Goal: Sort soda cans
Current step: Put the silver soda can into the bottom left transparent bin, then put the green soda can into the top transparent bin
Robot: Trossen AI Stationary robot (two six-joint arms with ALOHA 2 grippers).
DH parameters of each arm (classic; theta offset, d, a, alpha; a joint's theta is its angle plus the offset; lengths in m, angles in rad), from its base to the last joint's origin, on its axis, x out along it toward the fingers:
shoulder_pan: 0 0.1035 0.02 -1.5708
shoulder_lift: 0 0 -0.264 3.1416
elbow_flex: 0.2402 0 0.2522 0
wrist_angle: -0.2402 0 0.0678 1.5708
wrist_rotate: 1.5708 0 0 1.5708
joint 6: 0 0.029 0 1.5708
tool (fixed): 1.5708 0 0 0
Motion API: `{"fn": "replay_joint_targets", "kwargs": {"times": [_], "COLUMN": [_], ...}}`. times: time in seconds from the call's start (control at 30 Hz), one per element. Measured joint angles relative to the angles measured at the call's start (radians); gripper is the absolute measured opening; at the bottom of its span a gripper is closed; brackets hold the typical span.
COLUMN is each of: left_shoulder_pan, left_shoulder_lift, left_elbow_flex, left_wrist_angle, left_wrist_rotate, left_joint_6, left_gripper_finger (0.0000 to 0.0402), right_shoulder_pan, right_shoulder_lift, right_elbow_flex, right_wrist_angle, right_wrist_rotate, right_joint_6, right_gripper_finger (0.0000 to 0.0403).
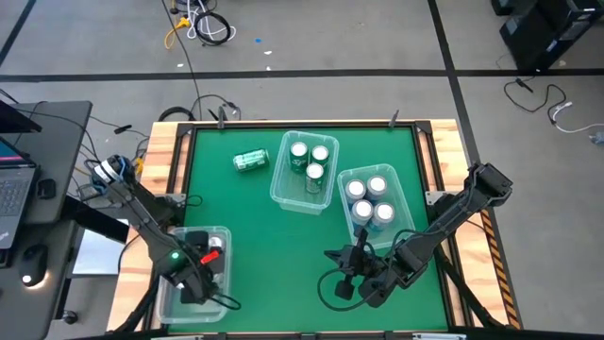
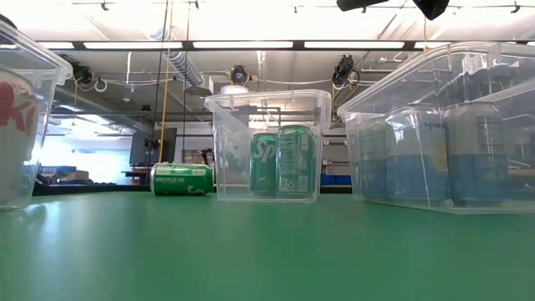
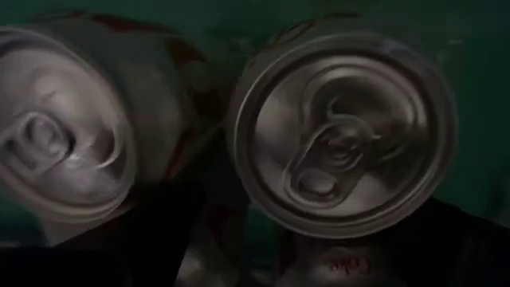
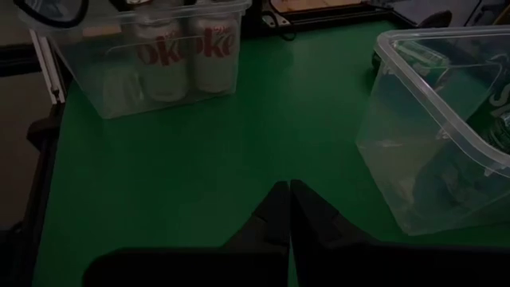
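High view: left tool (image 1: 193, 283) sits inside the near-left bin (image 1: 222, 236) over silver-white cans (image 3: 343, 135), jaw state unclear. Right tool (image 1: 344, 274), closed empty, hovers above open table (image 1: 255, 246). One green can (image 1: 251, 161) lies loose.

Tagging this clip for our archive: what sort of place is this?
Probably a robotics lab or workshop: loose cables on a taped concrete floor, exposed ceiling ducting under strip lights, and a laptop beside the green table.

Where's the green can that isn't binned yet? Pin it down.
The loose green can lies on its side on the green mat, toward the far left in the high view, just left of the bin of green cans.
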Motion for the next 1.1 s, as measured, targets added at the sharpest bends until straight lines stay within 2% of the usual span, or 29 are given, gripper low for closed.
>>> {"fn": "replay_joint_targets", "kwargs": {"times": [0.3,0.47,0.57,0.63,0.77,0.83,0.93,1.0,1.1], "left_shoulder_pan": [0.017,0.017,0.017,0.017,0.037,0.043,0.042,0.051,0.121], "left_shoulder_lift": [0.001,0.001,0.001,0.001,0.001,0.001,0.001,0.006,0.012], "left_elbow_flex": [0.051,0.153,0.239,0.306,0.426,0.467,0.475,0.475,0.475], "left_wrist_angle": [-0.067,-0.133,-0.171,-0.199,-0.233,-0.206,-0.08,-0.039,-0.061], "left_wrist_rotate": [0.029,0.11,0.121,0.081,-0.068,-0.16,-0.307,-0.336,-0.307], "left_joint_6": [0.03,0.024,0.023,0.02,0.015,0.01,-0.009,0.004,0.027], "left_gripper_finger": [0.0353,0.0353,0.0353,0.0353,0.0353,0.0353,0.0353,0.0353,0.0344], "right_shoulder_pan": [-0.006,-0.019,-0.023,-0.025,-0.026,-0.026,-0.026,-0.026,-0.026], "right_shoulder_lift": [0.0,0.0,0.0,0.0,0.0,0.0,0.0,0.0,0.0], "right_elbow_flex": [0.0,0.0,0.0,0.0,0.0,0.0,0.0,0.0,0.0], "right_wrist_angle": [0.0,0.009,0.017,0.019,0.019,0.019,0.019,0.019,0.02], "right_wrist_rotate": [0.0,0.0,0.0,0.0,0.0,0.0,0.0,0.0,0.0], "right_joint_6": [-0.007,-0.008,-0.023,-0.027,-0.032,-0.033,-0.035,-0.041,-0.049], "right_gripper_finger": [0.0,0.0,0.0,0.0,0.0,0.0,0.0,0.0,0.0]}}
